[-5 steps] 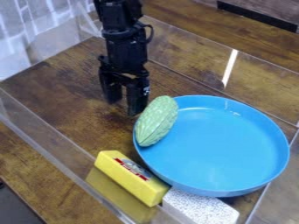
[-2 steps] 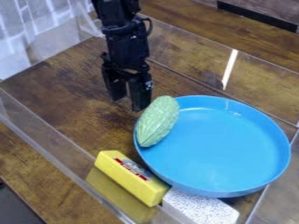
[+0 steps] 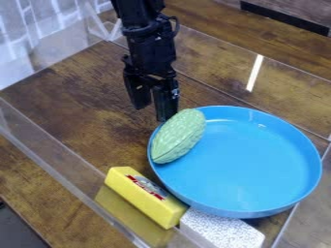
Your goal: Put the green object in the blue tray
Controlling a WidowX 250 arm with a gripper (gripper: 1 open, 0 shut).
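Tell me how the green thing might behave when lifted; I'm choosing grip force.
The green vegetable looks firm, given its plump shape. Its rounded sides suggest it could roll, though the bumpy ridges may help grip.

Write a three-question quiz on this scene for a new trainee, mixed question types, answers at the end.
1. True or false: the bumpy, pale green oval object lies at the side of the large round bright blue dish nearer the black robot arm.
2. Multiple choice: which item bears a red marking? (a) the yellow rectangular block (b) the white speckled block (c) the blue dish
3. Fill in the blank: the surface under the robot arm is a ____ brown table.

Key: 1 true; 2 a; 3 wooden
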